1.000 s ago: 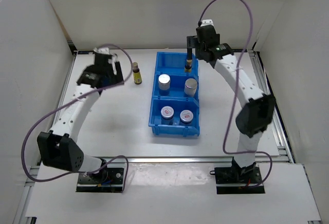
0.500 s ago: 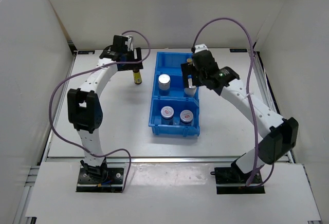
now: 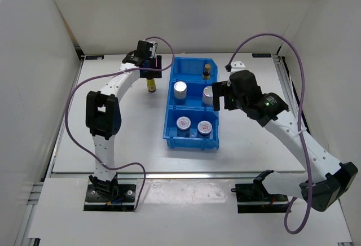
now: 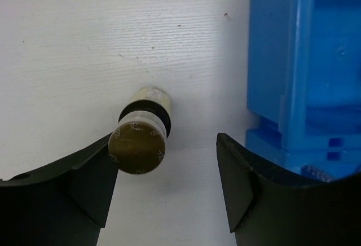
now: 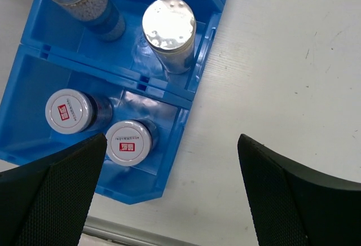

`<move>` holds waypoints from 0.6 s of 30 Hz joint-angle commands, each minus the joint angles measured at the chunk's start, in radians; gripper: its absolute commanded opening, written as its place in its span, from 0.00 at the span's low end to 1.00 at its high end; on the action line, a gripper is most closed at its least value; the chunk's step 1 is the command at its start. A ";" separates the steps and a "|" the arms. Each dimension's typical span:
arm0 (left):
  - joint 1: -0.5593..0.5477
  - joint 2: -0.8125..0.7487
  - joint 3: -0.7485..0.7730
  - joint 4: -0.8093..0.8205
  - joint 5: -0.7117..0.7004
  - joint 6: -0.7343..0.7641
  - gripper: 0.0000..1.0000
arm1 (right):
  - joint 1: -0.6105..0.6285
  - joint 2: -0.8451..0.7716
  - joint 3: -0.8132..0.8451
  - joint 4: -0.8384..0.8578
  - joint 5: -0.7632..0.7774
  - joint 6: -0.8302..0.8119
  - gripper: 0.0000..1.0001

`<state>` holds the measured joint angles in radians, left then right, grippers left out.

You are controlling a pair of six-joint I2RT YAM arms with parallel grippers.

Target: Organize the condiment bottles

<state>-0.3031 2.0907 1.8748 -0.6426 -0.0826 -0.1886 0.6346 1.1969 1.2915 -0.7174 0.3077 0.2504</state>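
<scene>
Now changed: right gripper (image 3: 223, 96) has drawn back from the far compartment to the right side of the blue bin (image 3: 192, 144), jaws wide and empty. Left gripper (image 3: 152, 68) has shifted right and sits over the loose dark bottle (image 3: 150, 82), jaws wide, one finger on each side; the bottle is nearer one finger, contact not discernible.

Bin contents:
- far compartment: second dark bottle (image 3: 207, 70), released
- middle compartment: two tall cylinders (image 3: 180, 90) (image 3: 209, 95)
- near compartment: two short jars (image 3: 184, 123) (image 3: 204, 127)

Loose dark bottle stands on the white table (image 3: 113, 127), just left of the bin's far end. Orientation: upright, long axis vertical, cap facing the left wrist camera.
</scene>
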 commanded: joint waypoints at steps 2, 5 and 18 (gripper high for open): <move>-0.004 -0.011 0.035 0.018 -0.049 0.009 0.76 | -0.003 -0.042 -0.037 -0.022 -0.010 -0.013 1.00; -0.004 -0.020 0.035 0.038 -0.059 0.018 0.76 | -0.003 -0.051 -0.058 -0.022 -0.019 -0.013 1.00; -0.004 -0.018 0.066 0.058 -0.078 0.038 0.44 | -0.003 -0.071 -0.077 -0.040 -0.030 -0.023 1.00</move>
<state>-0.3031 2.1124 1.9022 -0.5980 -0.1471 -0.1585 0.6342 1.1465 1.2270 -0.7605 0.2893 0.2359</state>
